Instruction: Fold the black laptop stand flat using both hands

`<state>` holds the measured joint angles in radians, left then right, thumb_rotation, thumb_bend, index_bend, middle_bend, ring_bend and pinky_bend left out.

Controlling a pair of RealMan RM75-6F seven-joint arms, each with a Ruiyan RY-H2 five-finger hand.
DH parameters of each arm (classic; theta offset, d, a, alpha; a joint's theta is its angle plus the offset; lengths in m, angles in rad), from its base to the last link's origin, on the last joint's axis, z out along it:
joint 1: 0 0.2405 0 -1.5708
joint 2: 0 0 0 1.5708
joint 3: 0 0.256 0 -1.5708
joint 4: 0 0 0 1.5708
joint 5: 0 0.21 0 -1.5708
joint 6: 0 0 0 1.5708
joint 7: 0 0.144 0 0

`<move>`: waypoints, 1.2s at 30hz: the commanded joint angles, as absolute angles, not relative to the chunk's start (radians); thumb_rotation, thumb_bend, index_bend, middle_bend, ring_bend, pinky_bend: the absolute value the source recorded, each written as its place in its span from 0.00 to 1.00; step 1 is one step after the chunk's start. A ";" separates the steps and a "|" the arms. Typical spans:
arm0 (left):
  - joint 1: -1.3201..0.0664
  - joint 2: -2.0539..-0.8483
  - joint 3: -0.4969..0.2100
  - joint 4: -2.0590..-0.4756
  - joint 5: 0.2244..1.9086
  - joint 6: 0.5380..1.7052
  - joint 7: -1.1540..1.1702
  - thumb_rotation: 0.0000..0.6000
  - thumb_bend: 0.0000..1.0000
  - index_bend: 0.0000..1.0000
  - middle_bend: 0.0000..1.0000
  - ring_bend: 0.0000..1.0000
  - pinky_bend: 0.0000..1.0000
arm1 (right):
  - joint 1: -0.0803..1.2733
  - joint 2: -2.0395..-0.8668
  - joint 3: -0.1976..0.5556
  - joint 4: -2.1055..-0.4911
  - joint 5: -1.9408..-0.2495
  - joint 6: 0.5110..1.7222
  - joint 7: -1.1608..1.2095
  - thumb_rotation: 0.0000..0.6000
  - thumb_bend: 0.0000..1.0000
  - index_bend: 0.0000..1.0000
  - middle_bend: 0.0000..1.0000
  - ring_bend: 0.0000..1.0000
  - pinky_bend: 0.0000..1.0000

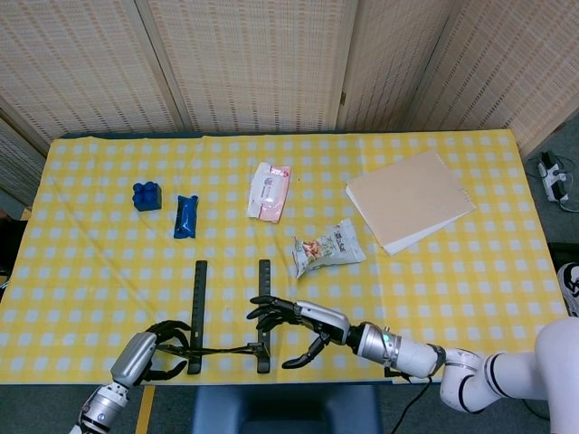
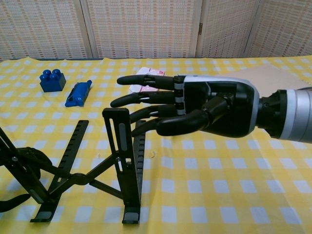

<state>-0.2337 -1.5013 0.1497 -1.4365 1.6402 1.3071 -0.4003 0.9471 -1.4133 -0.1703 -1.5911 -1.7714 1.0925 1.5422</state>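
The black laptop stand (image 1: 228, 318) is propped open near the table's front edge, its two slotted rails pointing away from me. In the chest view the stand (image 2: 117, 161) rises on crossed struts. My left hand (image 1: 149, 351) is at the stand's left upright, with a curled finger (image 2: 30, 157) above and the thumb below it, not clamped. My right hand (image 1: 303, 324) hovers just right of the right upright with its fingers spread and nothing in it; its fingertips (image 2: 127, 102) reach past that upright's top.
A blue toy block (image 1: 147, 195) and a blue packet (image 1: 185, 216) lie at the left. A pink wipes pack (image 1: 269, 192) and a snack bag (image 1: 327, 247) lie beyond the stand. A tan board (image 1: 410, 199) lies at the right. The table edge (image 1: 271, 380) is right in front of the stand.
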 commanded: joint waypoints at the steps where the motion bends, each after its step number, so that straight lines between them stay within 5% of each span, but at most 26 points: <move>1: -0.230 -1.505 0.150 -1.442 1.640 1.310 -0.402 1.00 0.35 0.52 0.34 0.26 0.27 | 0.947 -1.415 -0.169 -1.589 -1.771 1.092 1.544 1.00 0.21 0.08 0.17 0.20 0.20; 36: -0.227 -1.530 0.143 -1.436 1.646 1.306 -0.385 1.00 0.45 0.59 0.36 0.27 0.27 | 0.939 -1.424 -0.171 -1.589 -1.767 1.082 1.536 1.00 0.21 0.08 0.17 0.20 0.20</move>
